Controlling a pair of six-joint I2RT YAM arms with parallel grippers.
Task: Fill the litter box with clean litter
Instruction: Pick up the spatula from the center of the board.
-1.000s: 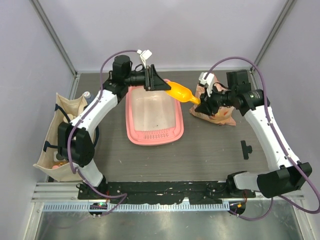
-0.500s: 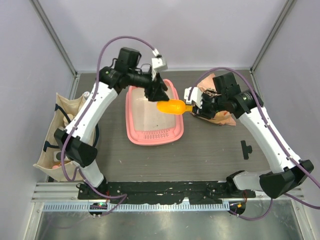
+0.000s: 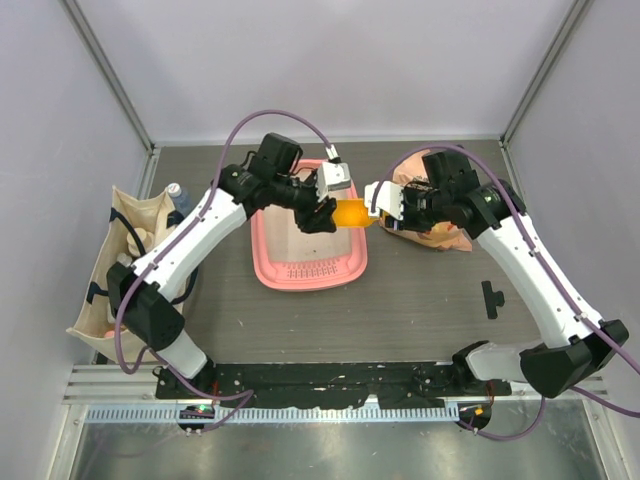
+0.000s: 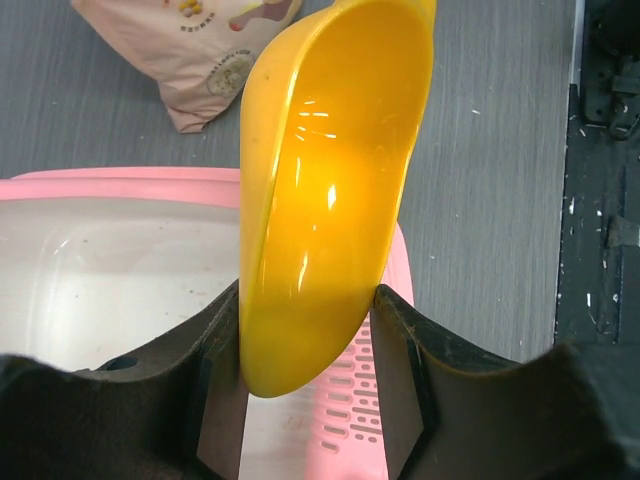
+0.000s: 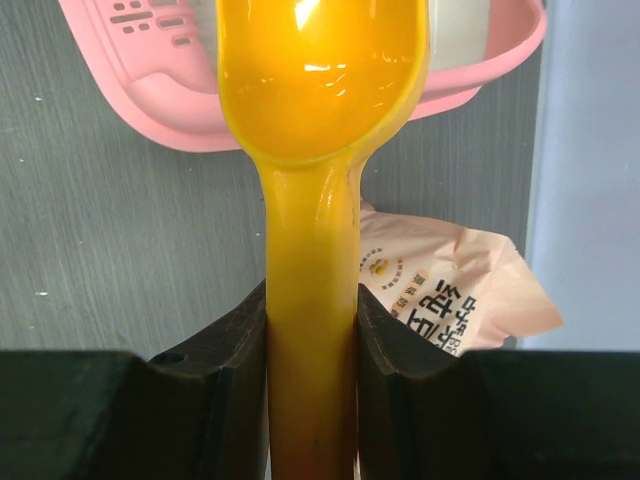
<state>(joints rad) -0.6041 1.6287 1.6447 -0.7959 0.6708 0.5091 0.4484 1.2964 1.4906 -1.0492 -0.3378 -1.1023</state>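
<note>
Sitting lengthwise at the middle of the table, toward its far edge, the litter box shows a whitish floor with a few specks. The yellow scoop now hangs over its right rim; a second ago it lay over the far right corner, reaching the peach bag. The left gripper pinches the bowl's sides, the right gripper clamps the handle, and both have drawn closer together.

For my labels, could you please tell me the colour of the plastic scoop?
The glossy plastic scoop is yellow-orange, shown best in the left wrist view.
</note>
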